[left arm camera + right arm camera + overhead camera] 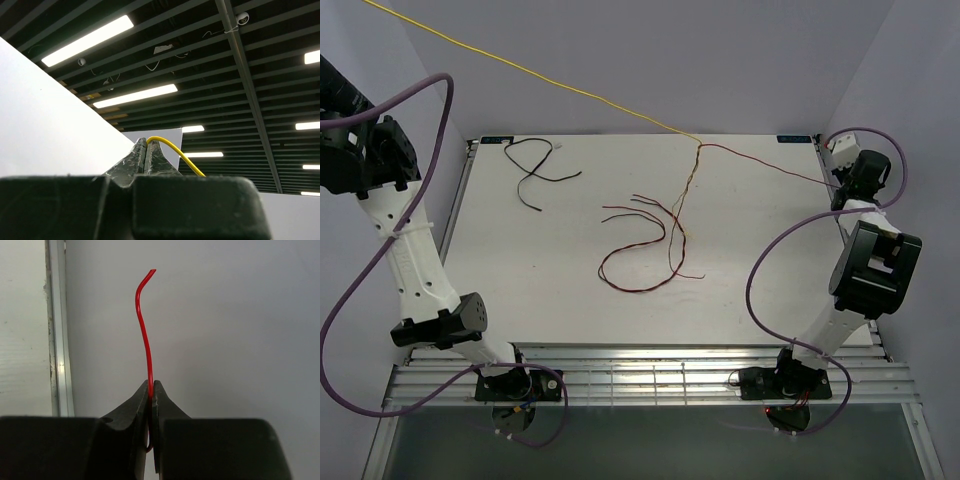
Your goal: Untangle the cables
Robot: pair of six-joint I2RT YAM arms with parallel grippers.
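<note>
A yellow cable [520, 65] runs taut through the air from the upper left down to a junction [700, 143] at the table's back edge. My left gripper [146, 142] is shut on the yellow cable [175, 152], pointing at the ceiling and out of the top view. A red cable [770, 165] stretches from that junction to the right. My right gripper [151, 386] is shut on the red cable [144, 330], whose free end sticks up beyond the tips. Below the junction, twisted strands [685, 195] drop into dark red loops [640, 270] on the table.
A black cable [535, 170] lies by itself at the back left of the white table [520, 290]. Pale walls enclose the back and both sides. A slatted metal rail [650, 375] spans the near edge between the arm bases.
</note>
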